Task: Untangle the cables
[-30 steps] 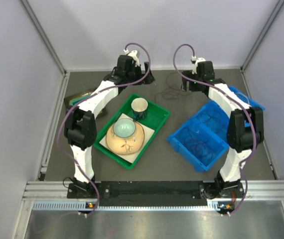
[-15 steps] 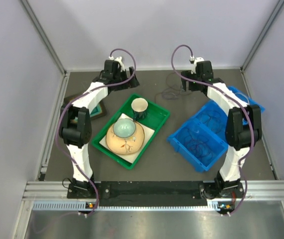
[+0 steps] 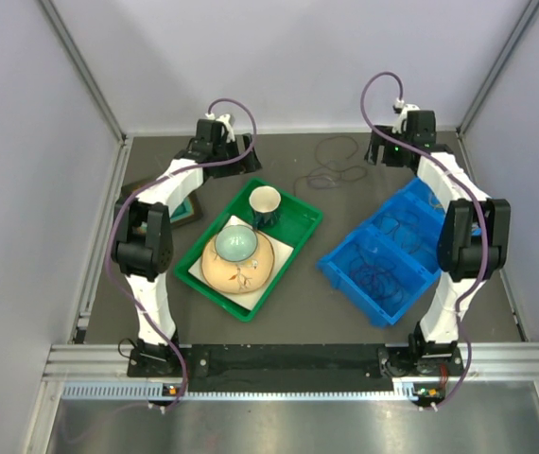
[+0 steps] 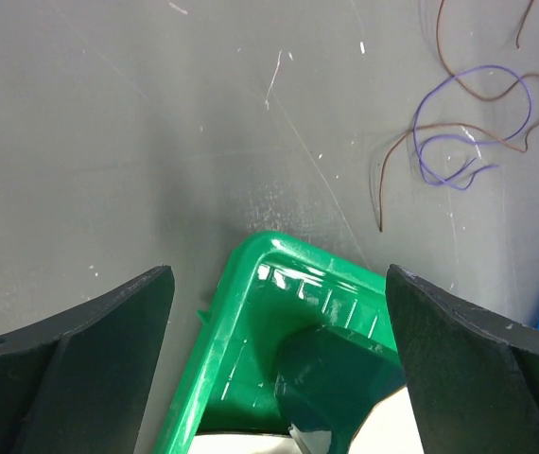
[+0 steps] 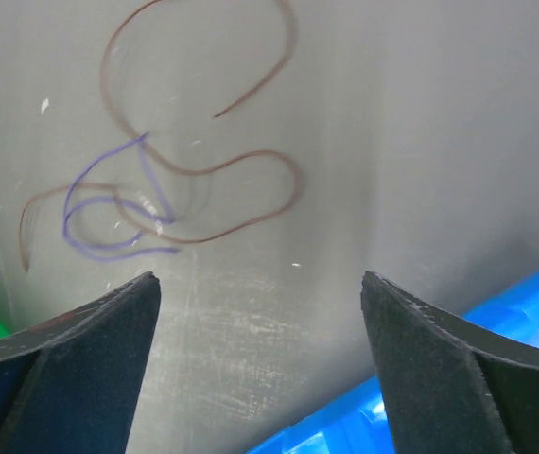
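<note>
Jaws, left and right, gape empty, the cables (image 5: 159, 219) (brown, purple) lying ahead of them.

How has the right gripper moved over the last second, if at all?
Yes. The right gripper shifted rightward in the top view, away from the cables and nearer the far end of the blue bin, which stayed put.

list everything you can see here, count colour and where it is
loose cables: at least two, brown and purple, table's far middle
coiled cables: several, dark, inside the blue bins
blue bins: seemingly two, right side
green tray: one, centre-left
cup: one, white-rimmed, tray's far corner
bowl: one, teal, on a tan dish in the tray
flat panel: one, teal, under the left arm
left gripper: black, open, above tray's far corner
right gripper: black, open, near loose cables
</note>
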Tool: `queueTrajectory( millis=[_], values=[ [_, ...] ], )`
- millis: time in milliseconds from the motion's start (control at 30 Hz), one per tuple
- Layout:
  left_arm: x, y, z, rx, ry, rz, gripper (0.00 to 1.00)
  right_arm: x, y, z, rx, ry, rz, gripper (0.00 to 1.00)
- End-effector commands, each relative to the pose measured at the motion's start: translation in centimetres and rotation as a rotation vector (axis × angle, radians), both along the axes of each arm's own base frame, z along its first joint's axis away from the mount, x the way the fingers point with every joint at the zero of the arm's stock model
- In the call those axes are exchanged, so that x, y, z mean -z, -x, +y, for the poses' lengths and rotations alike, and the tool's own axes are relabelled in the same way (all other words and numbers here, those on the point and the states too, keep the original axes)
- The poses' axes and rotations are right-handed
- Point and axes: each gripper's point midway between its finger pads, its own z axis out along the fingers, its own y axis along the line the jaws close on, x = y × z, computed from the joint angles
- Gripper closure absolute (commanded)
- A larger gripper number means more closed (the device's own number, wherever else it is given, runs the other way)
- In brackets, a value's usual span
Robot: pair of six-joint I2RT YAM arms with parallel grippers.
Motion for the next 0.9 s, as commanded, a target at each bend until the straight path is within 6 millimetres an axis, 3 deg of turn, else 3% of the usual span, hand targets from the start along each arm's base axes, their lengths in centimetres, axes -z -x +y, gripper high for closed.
queueTrajectory(
  millis=[0, 100, 200, 367, 433, 467, 567, 867],
  values=[
    [-2.7, -1.5, -0.4, -0.013, 0.041, -0.101, 0.01, -0.9, -1.0, 3.8, -0.239, 0.029, -0.081, 0.16],
    [-2.6, -1.7, -0.4, -0.012, 0.041, -0.099, 0.01, 1.5, -1.0, 6.0, -0.363, 0.186, -0.087, 0.17],
    [-2.8, -1.8, -0.4, -0.004, 0.035, -0.109, 0.01, 3.8, -1.6, 6.7, -0.436, 0.333, -0.084, 0.16],
    [-3.1, -1.5, -0.2, -0.012, 0.029, -0.104, 0.01, 6.0, -3.1, 8.0, -0.499, 0.368, -0.074, 0.17],
    [-2.9, -1.4, -0.1, -0.012, 0.023, -0.103, 0.01, 5.9, -4.0, 7.9, -0.489, 0.378, -0.087, 0.19],
    [-2.9, -1.4, -0.1, -0.012, 0.024, -0.104, 0.01, 6.9, -4.2, 8.2, -0.497, 0.375, -0.073, 0.21],
    [-3.0, -1.4, -0.1, -0.011, 0.022, -0.104, 0.01, 7.4, -4.9, 8.2, -0.498, 0.376, -0.064, 0.26],
    [-3.0, -0.7, -0.1, -0.004, 0.025, -0.100, 0.01, 8.0, -3.5, 7.8, -0.509, 0.383, -0.036, 0.30]
  ],
)
